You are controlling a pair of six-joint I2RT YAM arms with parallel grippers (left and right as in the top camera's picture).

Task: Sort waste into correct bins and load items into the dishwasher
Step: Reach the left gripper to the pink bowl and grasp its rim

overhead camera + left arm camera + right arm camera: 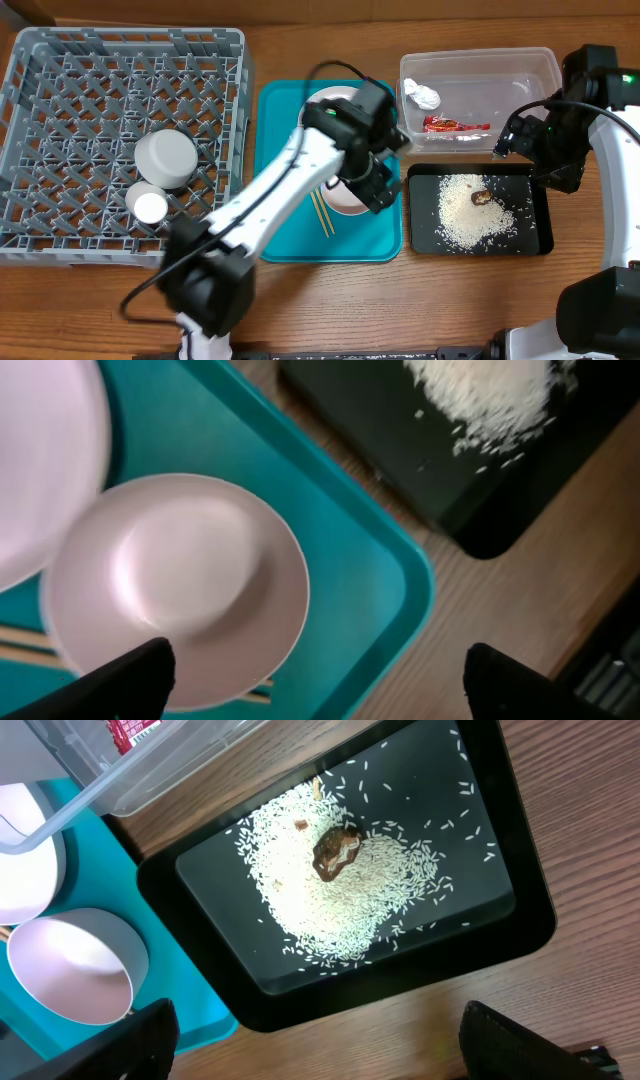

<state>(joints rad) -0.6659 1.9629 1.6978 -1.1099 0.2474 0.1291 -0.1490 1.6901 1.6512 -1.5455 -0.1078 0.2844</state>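
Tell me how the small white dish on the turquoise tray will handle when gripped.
The small white dish looks glossy and rigid, so probably slippery and chippable. Its tall side likely offers plenty to pinch. It overlaps the chopsticks, so it may rock.

You've got bright, even light with soft shadows; your left wrist view is blurry, small white dish looks pinkish, right wrist is sharp on the rice

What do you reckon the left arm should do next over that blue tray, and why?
Probably lower the left gripper and close it on the rim of the small white dish. Its jaws stand open right above that dish, which lies on the turquoise tray and is not yet in the dish rack.
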